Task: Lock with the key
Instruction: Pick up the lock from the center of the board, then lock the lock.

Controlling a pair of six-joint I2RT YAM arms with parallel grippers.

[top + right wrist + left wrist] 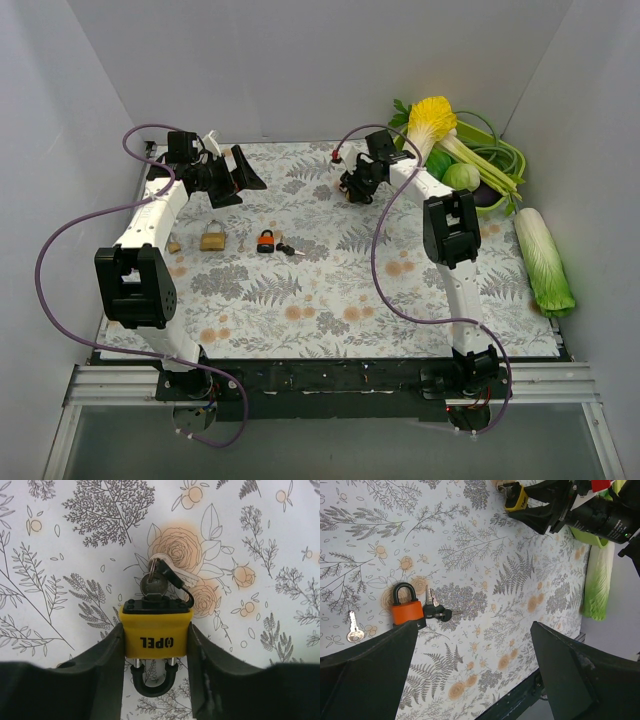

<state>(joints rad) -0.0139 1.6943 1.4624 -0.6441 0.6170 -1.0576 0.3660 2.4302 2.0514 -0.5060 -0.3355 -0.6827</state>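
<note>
My right gripper (155,645) is shut on a yellow padlock (155,632), squeezing its body from both sides above the floral mat. A silver key (154,586) sits in its keyhole, with a second key hanging from the ring. Its black shackle (154,680) points back toward the wrist. In the top view this gripper (355,185) is at the back centre. My left gripper (240,170) is open and empty at the back left, held above the mat. An orange padlock (406,609) lies on the mat beside black-headed keys (436,611).
A brass padlock (212,238) lies left of the orange padlock (266,241). A loose silver key (353,627) lies on the mat. Toy vegetables, including a napa cabbage (543,262) and a green bowl (480,160), sit along the right side.
</note>
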